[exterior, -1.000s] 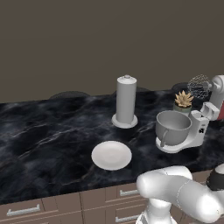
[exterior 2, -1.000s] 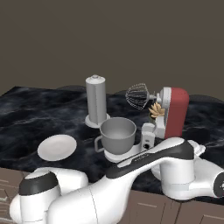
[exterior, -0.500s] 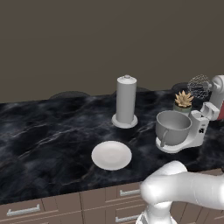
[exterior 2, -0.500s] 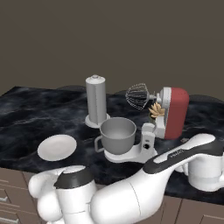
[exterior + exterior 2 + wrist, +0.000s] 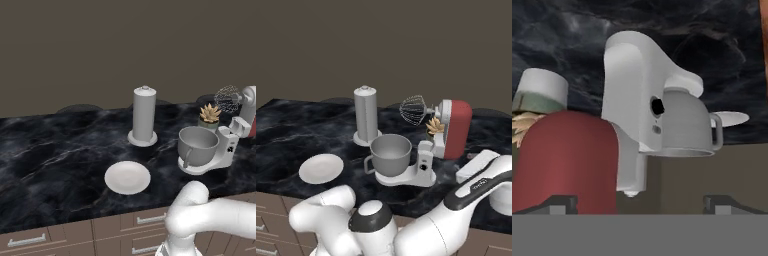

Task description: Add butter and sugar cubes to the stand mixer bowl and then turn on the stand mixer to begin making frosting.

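Kitchen counter (image 5: pixel 55 150) in black marble, pretty tidy. Stand mixer (image 5: pixel 448 131) parked toward the right side, red head tilted up and back, wire whisk (image 5: pixel 413 110) hanging in the air above and clear of the stand mixer bowl (image 5: pixel 390 154). Grey metal bowl sitting on the mixer's white base, handle pointing toward the near-left in the right base view, nothing visible inside as far as can be told. White plate (image 5: pixel 127 177) lying flat to the left of the bowl and a bit nearer, well apart from it, looking bare. Tall grey cylinder (image 5: pixel 144 115) standing upright on its own round foot behind the plate, farther back. Small spiky potted plant (image 5: pixel 210 114) tucked behind the mixer near the wall.

Gripper (image 5: pixel 640 202) spread wide, both dark tips sitting far apart at the bottom of the hand view, holding nothing. Hand view upside down, staring at the mixer's red head and white column from close up.
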Controlling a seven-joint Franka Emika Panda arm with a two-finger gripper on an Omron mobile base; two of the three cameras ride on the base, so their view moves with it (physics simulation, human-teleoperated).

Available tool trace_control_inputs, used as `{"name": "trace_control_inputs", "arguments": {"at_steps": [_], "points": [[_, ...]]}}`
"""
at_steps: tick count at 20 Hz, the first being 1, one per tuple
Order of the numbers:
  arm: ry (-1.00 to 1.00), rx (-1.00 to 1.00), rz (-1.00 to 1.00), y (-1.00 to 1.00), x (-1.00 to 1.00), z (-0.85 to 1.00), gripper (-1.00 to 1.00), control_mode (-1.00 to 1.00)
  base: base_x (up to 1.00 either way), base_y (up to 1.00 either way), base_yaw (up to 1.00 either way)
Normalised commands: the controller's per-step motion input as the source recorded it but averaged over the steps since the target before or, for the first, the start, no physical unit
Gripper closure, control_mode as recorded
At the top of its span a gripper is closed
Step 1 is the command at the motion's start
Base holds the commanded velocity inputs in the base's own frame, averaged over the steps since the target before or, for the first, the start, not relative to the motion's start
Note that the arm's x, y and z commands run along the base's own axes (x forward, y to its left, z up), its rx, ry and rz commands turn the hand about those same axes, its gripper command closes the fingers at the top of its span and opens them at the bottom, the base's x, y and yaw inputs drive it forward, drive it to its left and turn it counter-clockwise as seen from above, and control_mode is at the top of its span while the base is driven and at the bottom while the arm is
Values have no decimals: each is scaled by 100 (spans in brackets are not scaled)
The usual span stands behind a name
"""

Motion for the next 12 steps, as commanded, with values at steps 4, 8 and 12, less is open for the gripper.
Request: {"name": "trace_control_inputs", "arguments": {"at_steps": [4,8,12], "points": [[7,13,0,3,37,1,-100,-100,0,0,0],[2,10,-1,14,33,0,-100,-100,0,0,0],[0,2,-5,15,30,0,-100,-100,0,0,0]]}}
